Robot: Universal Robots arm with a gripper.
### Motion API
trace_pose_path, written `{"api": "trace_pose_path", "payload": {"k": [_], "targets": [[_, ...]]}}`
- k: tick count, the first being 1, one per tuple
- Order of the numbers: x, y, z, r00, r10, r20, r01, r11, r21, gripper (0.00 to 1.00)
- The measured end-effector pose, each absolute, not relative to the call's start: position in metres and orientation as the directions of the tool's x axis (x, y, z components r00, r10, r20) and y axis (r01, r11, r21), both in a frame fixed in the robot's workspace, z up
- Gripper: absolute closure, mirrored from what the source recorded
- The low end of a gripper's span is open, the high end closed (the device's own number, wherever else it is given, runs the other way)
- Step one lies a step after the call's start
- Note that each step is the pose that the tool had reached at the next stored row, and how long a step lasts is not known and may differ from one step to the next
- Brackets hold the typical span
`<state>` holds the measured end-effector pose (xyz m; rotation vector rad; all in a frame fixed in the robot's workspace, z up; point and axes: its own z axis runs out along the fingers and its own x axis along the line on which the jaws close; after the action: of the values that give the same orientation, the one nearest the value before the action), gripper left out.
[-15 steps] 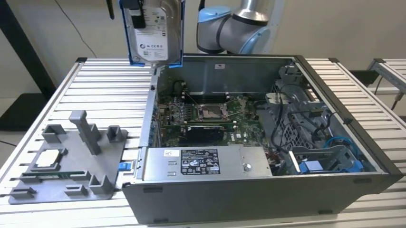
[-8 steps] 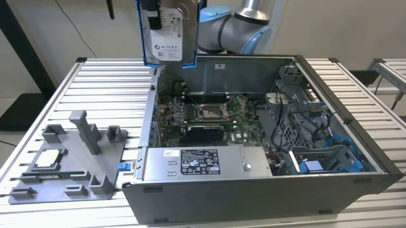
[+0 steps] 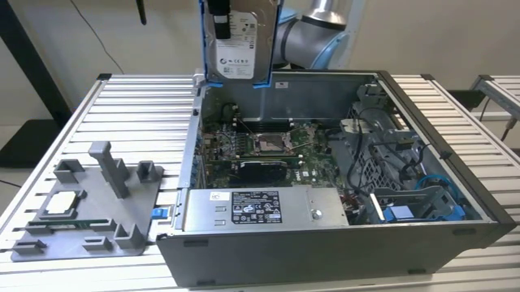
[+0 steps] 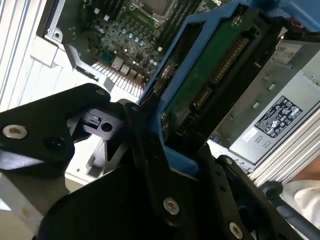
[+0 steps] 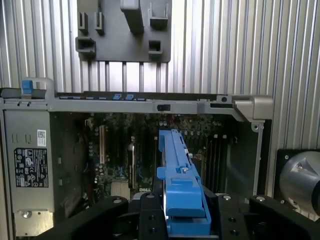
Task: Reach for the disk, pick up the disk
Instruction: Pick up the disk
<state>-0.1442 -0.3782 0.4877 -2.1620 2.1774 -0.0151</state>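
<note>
The disk (image 3: 241, 45) sat squarely between the jaws of the gripper (image 5: 182, 210), which were clamped narrow on its flat faces. It hung upright over the rear wall of the open computer case (image 3: 455, 182). Its long axis ran vertical, its white label faced the exterior view, and its lower edge was just above the rim.

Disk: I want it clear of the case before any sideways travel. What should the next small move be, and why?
Probably a short straight lift. The gripper is shut on the disk, which hangs upright, but in the exterior view its lower edge sits about level with the case rim, so moving sideways now might clip it.
</note>
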Motion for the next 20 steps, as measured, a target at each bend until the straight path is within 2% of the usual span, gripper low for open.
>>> {"api": "trace_pose_path", "payload": {"k": [20], "targets": [[-0.075,-0.378,0.486,-0.005,-0.999,-0.045,-0.998,0.008,-0.058,1.0]]}}
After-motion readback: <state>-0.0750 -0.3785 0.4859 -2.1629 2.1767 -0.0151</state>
